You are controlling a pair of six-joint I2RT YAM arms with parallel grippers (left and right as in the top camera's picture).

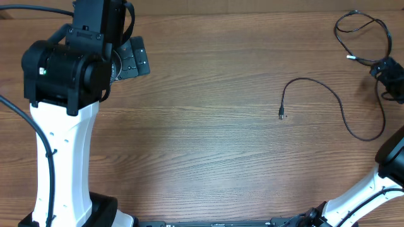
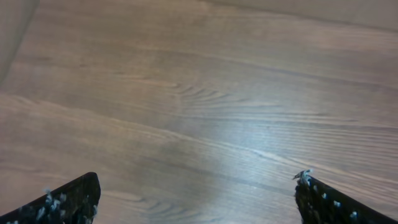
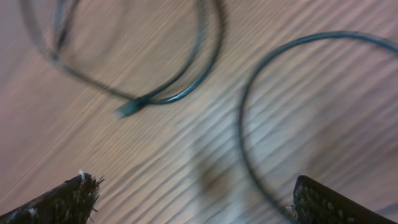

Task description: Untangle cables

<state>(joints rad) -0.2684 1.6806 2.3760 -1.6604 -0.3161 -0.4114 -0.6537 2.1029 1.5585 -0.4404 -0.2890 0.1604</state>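
Note:
Two thin black cables lie apart on the wooden table at the right. One cable forms a loop at the far right corner, its silver plug end pointing left. The other cable arcs from its plug up, over and round towards the right edge. My right gripper hovers between them at the right edge. In the right wrist view the right gripper is open and holds nothing, with a plug end and a curved cable on the table beyond it. My left gripper is far off at the top left, and in its wrist view the left gripper stands open over bare wood.
The left arm's white base and black body take up the left side of the table. The right arm's base sits at the bottom right corner. Bare wooden table lies between the arms.

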